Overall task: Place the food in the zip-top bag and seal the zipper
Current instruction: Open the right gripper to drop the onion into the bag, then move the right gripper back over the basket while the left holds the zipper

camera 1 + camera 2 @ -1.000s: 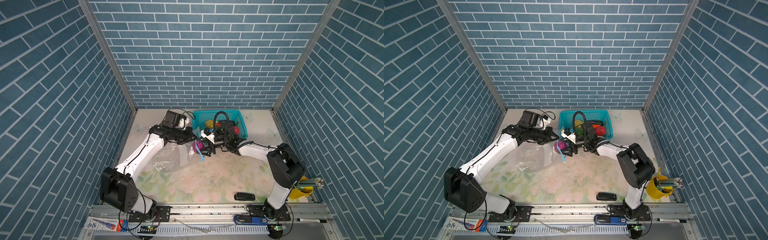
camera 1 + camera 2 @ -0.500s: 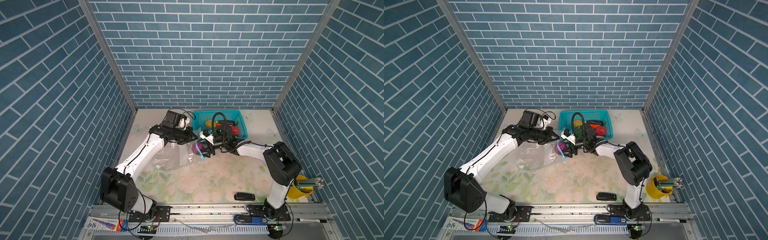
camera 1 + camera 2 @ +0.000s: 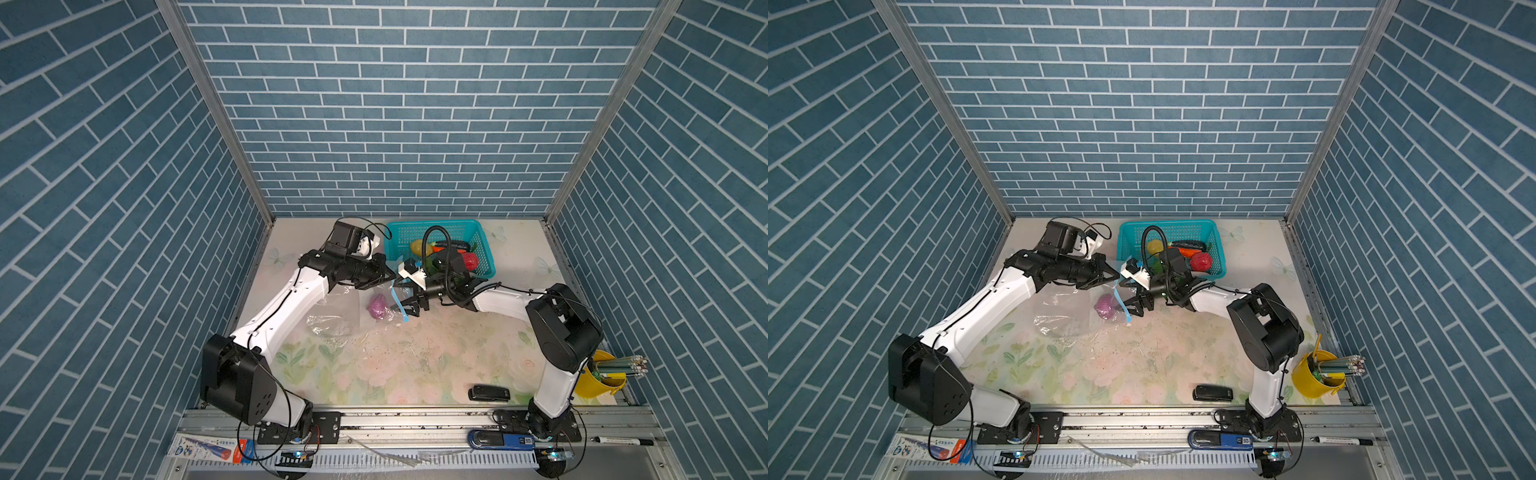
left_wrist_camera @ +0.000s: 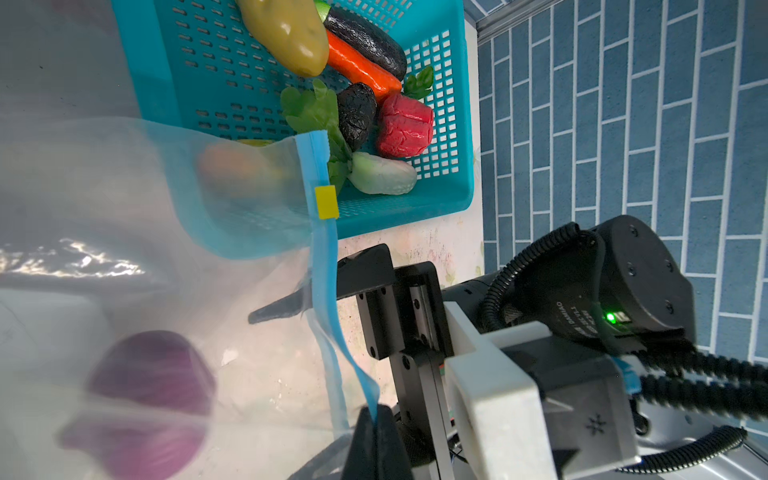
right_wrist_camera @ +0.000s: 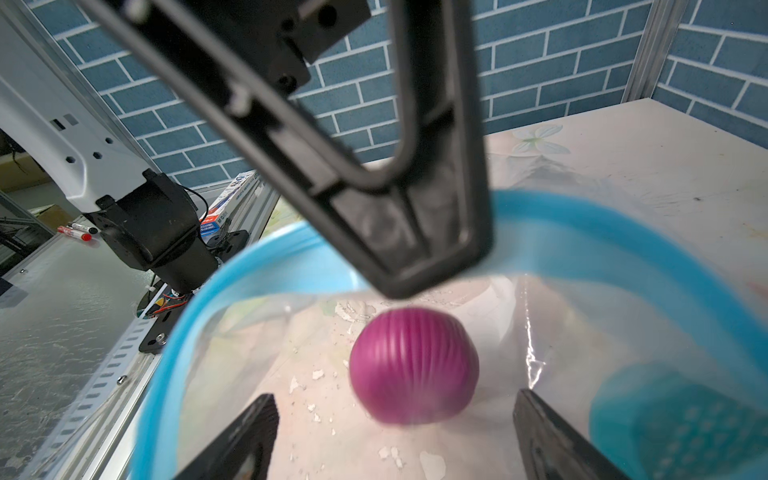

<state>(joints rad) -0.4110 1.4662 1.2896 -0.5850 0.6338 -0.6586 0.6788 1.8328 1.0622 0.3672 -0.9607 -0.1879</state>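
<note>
Zip-top bag [image 3: 334, 309] lies slack on the surface [image 3: 395, 365], mouth held up by the left end effector [image 3: 390, 277], clenched on the blue zipper [image 4: 324, 266]. Right end effector [image 3: 410, 306] stands released, empty, at the mouth; the purple onion [image 5: 411, 370] sits inside. Film looks thin, limp, slippery, so that stiffer strip seems the best hold. Clear plastic blurs the bag's outline, and the right arm covers part of the basket [image 3: 436, 230].

Pale floral-print surface [image 3: 415, 365], lightly loaded.
Teal perforated plastic basket [image 3: 465, 235] sits at the back, clear crinkly zip-top bag [image 3: 332, 320] sprawls left of centre, flat black oblong device [image 3: 488, 393] near the front, yellow pencil cup [image 3: 598, 384] front-right.
</note>
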